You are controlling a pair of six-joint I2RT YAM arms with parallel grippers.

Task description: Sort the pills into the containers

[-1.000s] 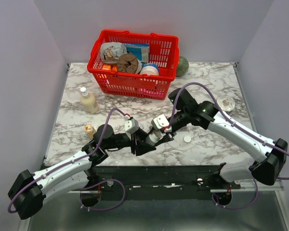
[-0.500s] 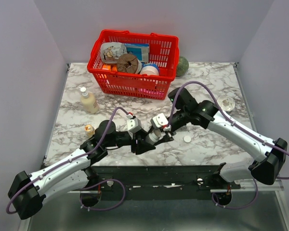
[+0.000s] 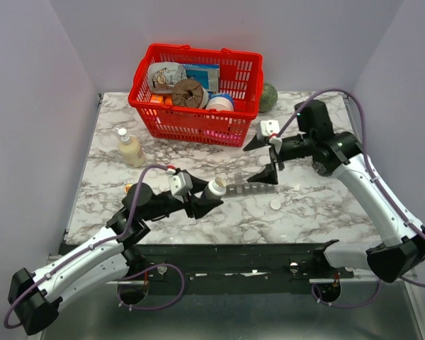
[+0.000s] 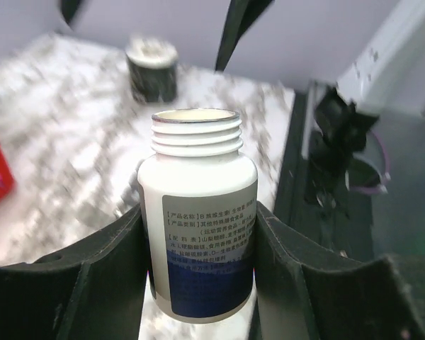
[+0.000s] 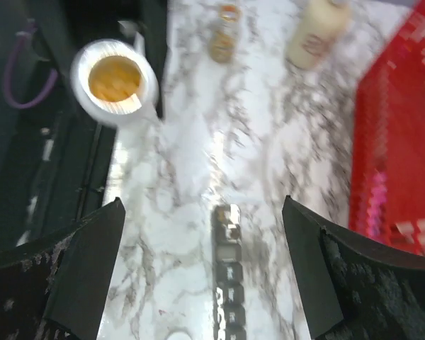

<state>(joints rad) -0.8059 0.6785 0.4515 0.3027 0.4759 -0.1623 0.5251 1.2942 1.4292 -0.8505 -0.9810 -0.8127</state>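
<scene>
My left gripper (image 3: 200, 193) is shut on an uncapped white pill bottle (image 3: 214, 188), held high over the near middle of the table. The left wrist view shows its blue-labelled body (image 4: 202, 234) clamped between both fingers. From the right wrist view I look into its mouth at the orange-yellow pills (image 5: 113, 78). The containers (image 3: 251, 189), a dark grey strip of small compartments, lie flat just right of the bottle and appear again as the strip (image 5: 228, 276). My right gripper (image 3: 263, 160) hangs wide open above the strip's right end with nothing between its fingers (image 5: 92, 248).
A round white cap (image 3: 275, 204) lies near the strip. A red basket (image 3: 195, 95) of goods stands at the back. A cream bottle (image 3: 129, 149) and a small amber bottle (image 5: 227, 25) are at the left. A dark can (image 4: 151, 67) stands further off.
My right gripper has opened and pulled back up and to the right. The left gripper drew the bottle slightly left. The strip now lies uncovered between them.
</scene>
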